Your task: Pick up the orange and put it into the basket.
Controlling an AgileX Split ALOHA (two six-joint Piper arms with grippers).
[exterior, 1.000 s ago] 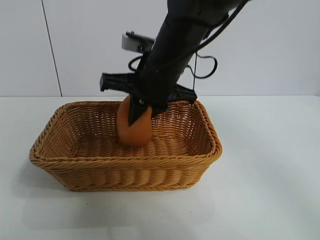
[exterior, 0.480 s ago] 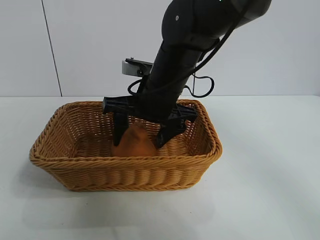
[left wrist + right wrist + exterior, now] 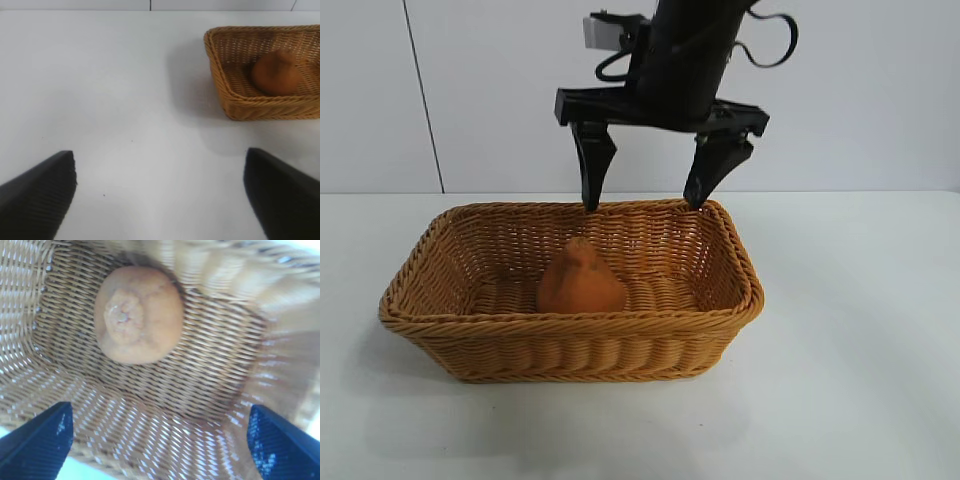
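Observation:
The orange (image 3: pixel 580 280) lies on the floor of the wicker basket (image 3: pixel 570 322), knob up, near the middle. My right gripper (image 3: pixel 641 204) hangs open and empty above the basket's back rim, clear of the fruit. In the right wrist view the orange (image 3: pixel 137 315) sits on the basket's weave (image 3: pixel 280 270) below my open right gripper (image 3: pixel 160 440). My left gripper (image 3: pixel 160 160) is open and empty over bare table; its view shows the basket (image 3: pixel 260 107) with the orange (image 3: pixel 275 72) farther off. The left arm is out of the exterior view.
The white table (image 3: pixel 860 380) spreads around the basket. A white wall (image 3: pixel 480 90) stands behind it.
My right gripper opened and let the orange go onto the basket floor, then rose above the basket's rim. The orange now rests alone in the basket.

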